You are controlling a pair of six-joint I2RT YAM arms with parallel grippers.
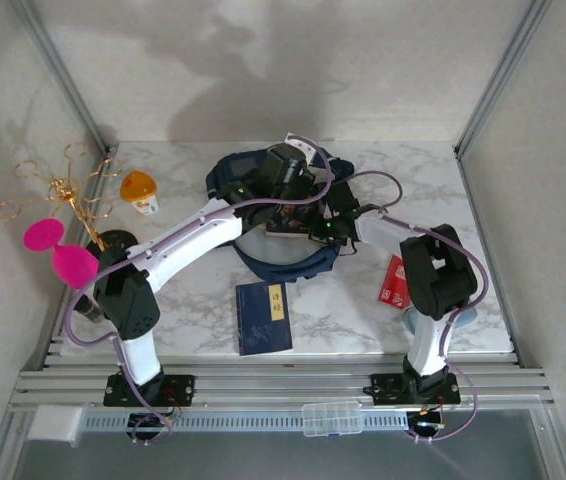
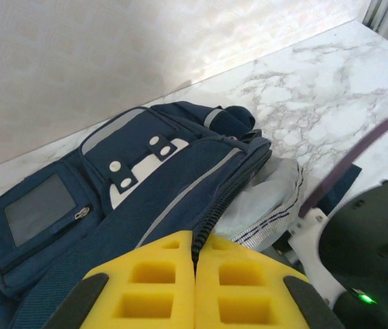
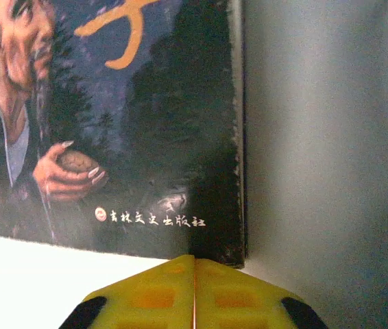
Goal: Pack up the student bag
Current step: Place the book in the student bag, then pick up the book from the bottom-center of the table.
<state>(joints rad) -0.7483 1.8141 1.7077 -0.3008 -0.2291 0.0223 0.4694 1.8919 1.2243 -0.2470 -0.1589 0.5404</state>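
The navy student bag (image 1: 231, 172) lies at the middle back of the table, its opening toward the arms. In the left wrist view the student bag (image 2: 112, 205) shows its white dotted patch, grey panel and pale grey lining (image 2: 269, 199). My left gripper (image 2: 195, 236) is shut on the bag's zipper edge, with the black zipper teeth running out from between the yellow fingertips. My right gripper (image 3: 194, 259) is shut, its tips at the lower corner of a dark illustrated book (image 3: 146, 137). That book (image 1: 285, 228) lies in the bag's opening, on pale grey fabric.
A blue book (image 1: 263, 317) lies on the marble near the front middle. A red packet (image 1: 395, 282) sits beside the right arm. An orange-lidded cup (image 1: 140, 190) stands back left, near a gold wire stand (image 1: 63, 190) and pink paddles (image 1: 58, 250).
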